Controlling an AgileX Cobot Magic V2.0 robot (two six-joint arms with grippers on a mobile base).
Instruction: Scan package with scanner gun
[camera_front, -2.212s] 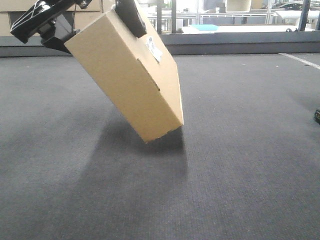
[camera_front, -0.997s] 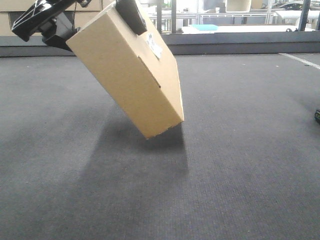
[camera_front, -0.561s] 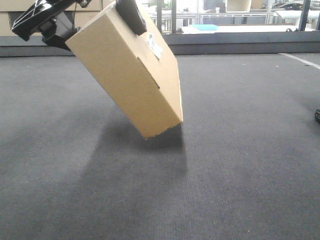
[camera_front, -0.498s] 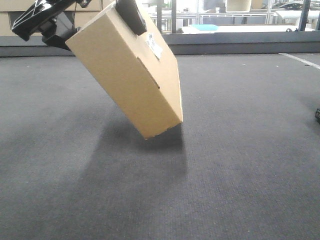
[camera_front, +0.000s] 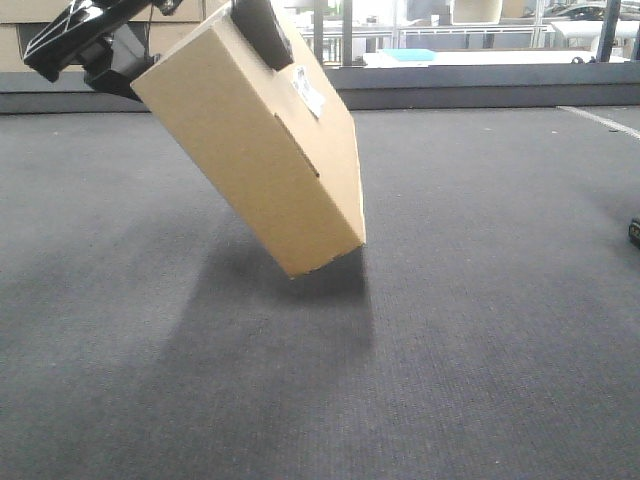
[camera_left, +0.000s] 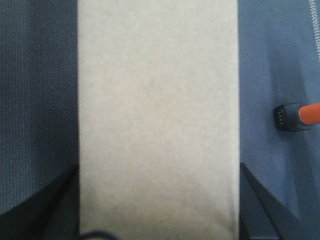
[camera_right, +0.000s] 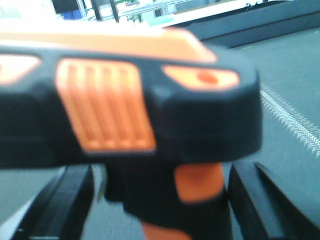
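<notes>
Brown cardboard package (camera_front: 270, 150) tilts over the grey table (camera_front: 480, 350), left hand (camera_front: 185, 45) clamped on it; its white label (camera_front: 308, 97) shows only from the front. Orange-black scanner gun (camera_right: 130, 115) fills the right wrist view; the right hand (camera_right: 160, 202) is not gripping it.

The scanner gun (camera_right: 150, 115) fills the right wrist view as a blur, handle cut off at 6 o'clock; the front view shows only a dark sliver at 3 o'clock. The package (camera_left: 157, 120) overruns the left wrist view's top and bottom edges
</notes>
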